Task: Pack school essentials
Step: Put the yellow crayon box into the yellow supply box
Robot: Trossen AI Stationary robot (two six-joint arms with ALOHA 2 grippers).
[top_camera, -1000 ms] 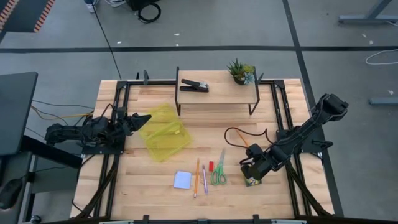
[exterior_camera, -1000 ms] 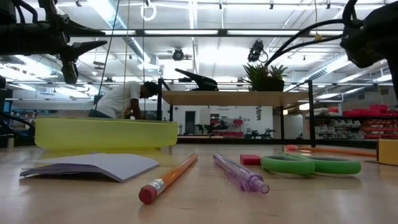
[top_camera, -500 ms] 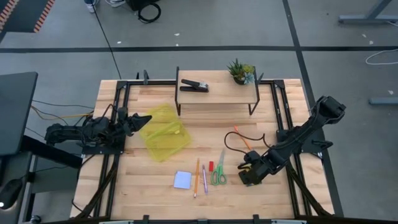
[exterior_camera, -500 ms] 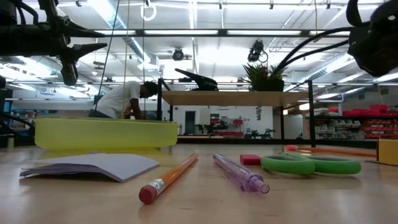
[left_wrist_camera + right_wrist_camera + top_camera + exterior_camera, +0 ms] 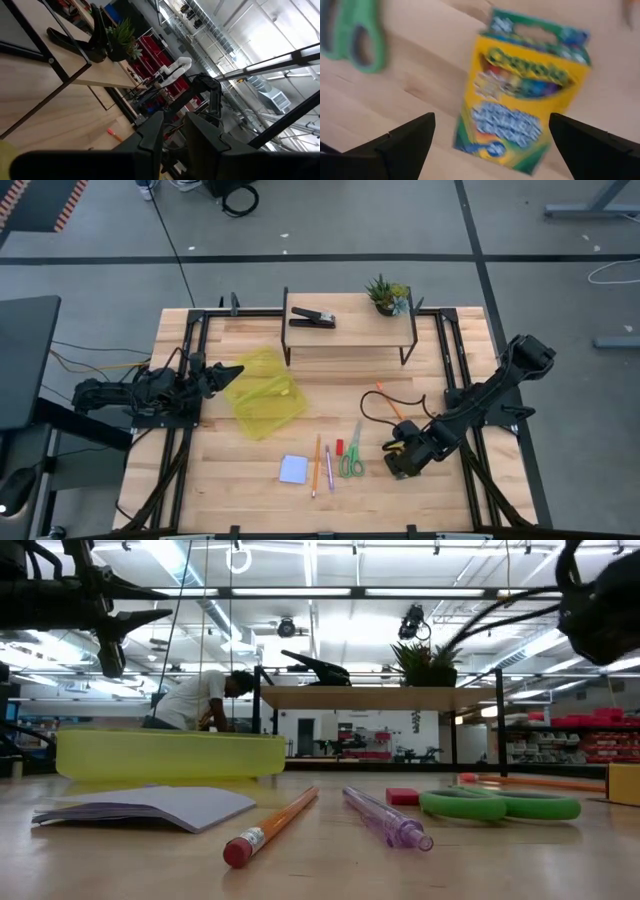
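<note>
High view: the right gripper (image 5: pixel 398 463) hangs directly over the yellow-green crayon box (image 5: pixel 522 95) at the right of the row of supplies, fingers spread wide to either side of the box and gripping nothing. The box lies flat on the wooden table (image 5: pixel 250 490), near the front edge and just right of the green-handled scissors (image 5: pixel 351 459). Leftward the row runs on with narrow gaps: a small red eraser (image 5: pixel 339 447), a pink pen (image 5: pixel 328 468), an orange pencil (image 5: pixel 316 465) and the pale blue square notepad (image 5: pixel 293 469), all apart from one another. A second orange pencil (image 5: pixel 387 401) lies alone farther back, partly under the right arm's cable.

The yellow case (image 5: pixel 264 391) sits tilted at the table's left middle, with open wood between it and the row. The left gripper (image 5: pixel 228 371) is well above the case's left edge, fingers nearly together; they do not pinch the case wall.

At the back edge a raised shelf (image 5: pixel 350 332) carries a black stapler (image 5: pixel 312 318) and a small green potted plant (image 5: pixel 386 294). Bare tabletop lies between the shelf's legs and the supplies. In the low view, a person (image 5: pixel 198 698) bends over in the room beyond the table.
</note>
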